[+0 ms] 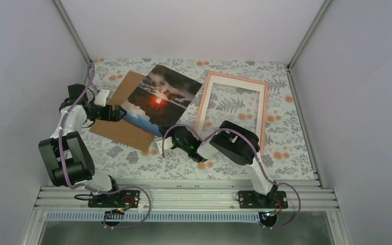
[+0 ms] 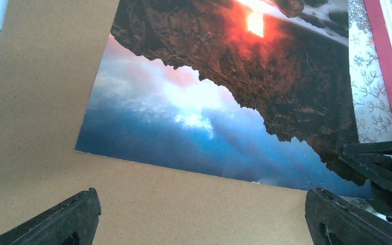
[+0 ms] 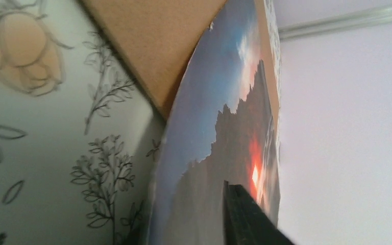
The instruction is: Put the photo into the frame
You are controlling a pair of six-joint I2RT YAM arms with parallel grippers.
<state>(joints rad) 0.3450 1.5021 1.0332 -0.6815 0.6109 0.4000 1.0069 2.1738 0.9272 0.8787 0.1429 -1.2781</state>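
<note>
Left end effector (image 1: 123,113); right end effector (image 1: 159,143); one photo (image 1: 161,97); one board (image 1: 118,131); one frame (image 1: 237,78).

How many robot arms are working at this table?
2. The left arm reaches over the brown board; the right arm reaches to the near corner of the photo. No others in view.

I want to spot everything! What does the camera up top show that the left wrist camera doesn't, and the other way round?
Only the top view: the left arm, the right arm and the whole frame.
Only the left wrist view: the left tool's black fingers up close, spread wide over the brown board.
Both: the photo lying partly on the board, some pink frame edge, the flowery table cover, and the right tool at the photo's corner.
</note>
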